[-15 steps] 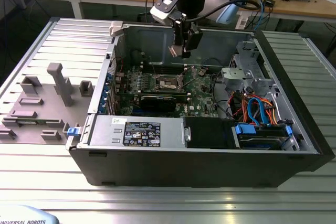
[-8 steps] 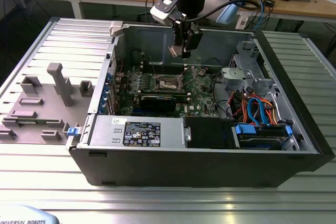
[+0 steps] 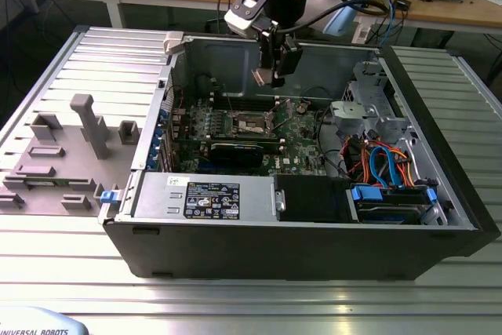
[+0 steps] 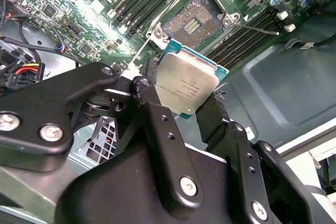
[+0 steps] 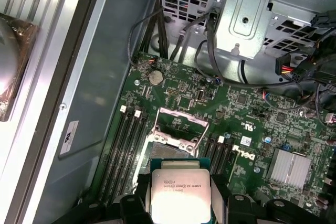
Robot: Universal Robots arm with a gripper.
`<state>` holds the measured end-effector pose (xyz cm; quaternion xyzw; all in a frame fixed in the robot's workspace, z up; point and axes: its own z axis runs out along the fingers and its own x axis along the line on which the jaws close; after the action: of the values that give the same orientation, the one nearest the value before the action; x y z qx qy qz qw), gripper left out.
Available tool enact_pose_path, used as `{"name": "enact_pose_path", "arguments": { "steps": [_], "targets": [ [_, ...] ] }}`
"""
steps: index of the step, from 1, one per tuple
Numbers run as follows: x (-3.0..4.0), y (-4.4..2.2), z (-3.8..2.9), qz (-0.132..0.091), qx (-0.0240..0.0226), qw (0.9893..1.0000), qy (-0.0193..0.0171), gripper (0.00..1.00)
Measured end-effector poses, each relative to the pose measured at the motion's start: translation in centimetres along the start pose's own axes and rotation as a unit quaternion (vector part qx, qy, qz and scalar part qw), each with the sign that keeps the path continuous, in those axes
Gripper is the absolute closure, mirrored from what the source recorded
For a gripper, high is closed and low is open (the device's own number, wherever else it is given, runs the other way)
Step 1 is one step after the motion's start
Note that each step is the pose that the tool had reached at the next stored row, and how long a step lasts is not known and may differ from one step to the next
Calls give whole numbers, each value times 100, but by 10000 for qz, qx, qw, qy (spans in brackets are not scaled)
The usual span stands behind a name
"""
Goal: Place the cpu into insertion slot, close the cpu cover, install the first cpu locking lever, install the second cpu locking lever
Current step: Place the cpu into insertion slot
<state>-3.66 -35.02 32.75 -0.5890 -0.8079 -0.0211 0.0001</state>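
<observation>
My gripper hangs above the open computer case, shut on the cpu, a flat square chip with a silvery top held by two opposite edges between black fingers. In the first wrist view the cpu sits just short of the insertion slot and clear above the green board. The insertion slot lies uncovered, its dark centre showing. The cpu cover stands tilted up at the slot's far side. A thin locking lever sticks out sideways from the slot. In the exterior view the slot lies below the gripper.
Long memory slots flank the socket on both sides. A black graphics card lies nearer the case front, a drive cage and cable bundles toward the exterior view's right. Grey fixtures stand on the table at the left.
</observation>
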Motion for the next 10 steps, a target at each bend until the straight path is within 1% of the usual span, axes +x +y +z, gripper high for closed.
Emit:
{"name": "enact_pose_path", "arguments": {
  "steps": [1, 3, 8, 9, 10],
  "targets": [
    [0, 0, 15, 4, 1, 10000, -1, 46],
    [1, 0, 45, 91, 1, 10000, -3, 46],
    [3, -1, 70, 274, 3, 9996, -7, 46],
    [3, -1, 77, 342, 7, 9994, -8, 46],
    [2, -2, 90, 455, 10, 9990, -9, 46]
  ]
}}
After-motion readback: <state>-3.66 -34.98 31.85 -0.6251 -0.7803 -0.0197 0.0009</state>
